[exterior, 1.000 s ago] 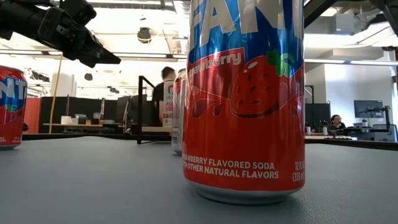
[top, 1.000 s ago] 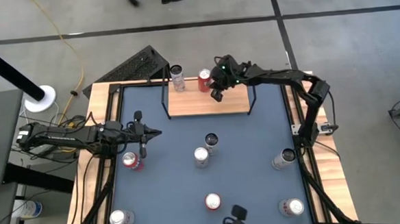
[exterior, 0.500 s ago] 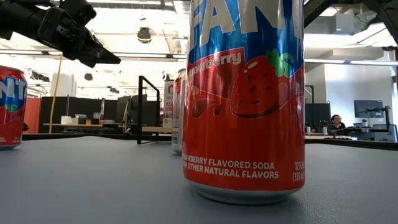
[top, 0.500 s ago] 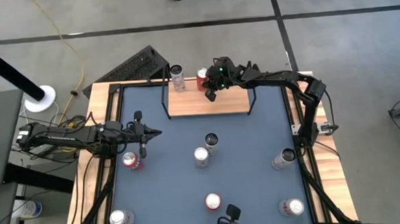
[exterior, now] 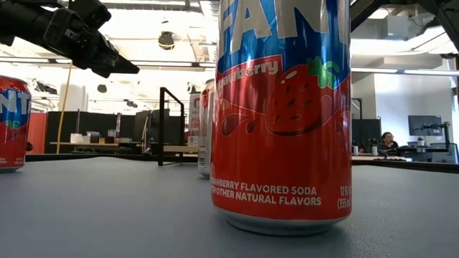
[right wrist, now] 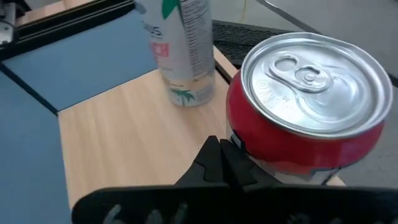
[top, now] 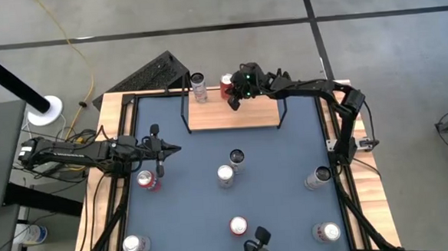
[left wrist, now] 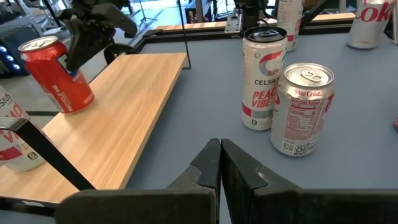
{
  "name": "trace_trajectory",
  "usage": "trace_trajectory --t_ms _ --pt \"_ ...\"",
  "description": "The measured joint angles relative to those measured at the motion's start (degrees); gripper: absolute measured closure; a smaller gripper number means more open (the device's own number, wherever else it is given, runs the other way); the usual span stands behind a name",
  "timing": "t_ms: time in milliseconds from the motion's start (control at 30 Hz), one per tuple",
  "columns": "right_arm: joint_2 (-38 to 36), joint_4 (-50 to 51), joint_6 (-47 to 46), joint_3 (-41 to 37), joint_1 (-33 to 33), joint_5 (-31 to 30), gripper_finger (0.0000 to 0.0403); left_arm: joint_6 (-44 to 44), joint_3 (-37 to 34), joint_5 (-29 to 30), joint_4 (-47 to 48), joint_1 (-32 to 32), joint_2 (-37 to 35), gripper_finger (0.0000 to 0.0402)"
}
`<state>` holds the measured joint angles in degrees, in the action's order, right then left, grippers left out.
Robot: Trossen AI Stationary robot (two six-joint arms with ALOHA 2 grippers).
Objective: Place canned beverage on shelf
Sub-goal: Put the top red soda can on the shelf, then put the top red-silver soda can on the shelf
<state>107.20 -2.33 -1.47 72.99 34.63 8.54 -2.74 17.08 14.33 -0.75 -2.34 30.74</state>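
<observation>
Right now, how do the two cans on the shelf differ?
The red can is short and wide; the white can is tall and slim. The red can stands on the shelf in the left wrist view, with the right gripper, jaws shut, against its side; the white can stands upright, untouched, near the shelf's end. Both sit along the board's far edge.

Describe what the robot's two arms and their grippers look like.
Both arms are dark, nearly black, slim and jointed, with black cables along them. The left gripper ends in two thin, tapered black fingers. The right gripper has the same matte black fingers, and small green lights glow on its wrist housing.
</observation>
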Motion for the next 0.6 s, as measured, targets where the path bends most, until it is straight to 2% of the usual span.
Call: trace_trajectory --t_ms 200,367,467,600 --pt "0.0 0.03 -0.06 0.0 0.0 0.93 0.0403 0.0 0.0 0.0 0.0 -0.01 0.0 0.0401" --pt "-2.35 2.68 -1.34 -0.02 0.26 10.26 0.0403 0.05 0.0 0.0 0.1 0.0 0.0 0.0401" --pt "-6.22 7.85 -1.23 0.02 -0.02 13.22 0.0403 0.21 0.0 -0.02 0.2 -0.01 0.0 0.0401" --pt "-13.36 18.09 1.76 0.0 -1.92 13.1 0.0403 0.6 0.0 -0.12 0.26 0.02 0.0 0.0401"
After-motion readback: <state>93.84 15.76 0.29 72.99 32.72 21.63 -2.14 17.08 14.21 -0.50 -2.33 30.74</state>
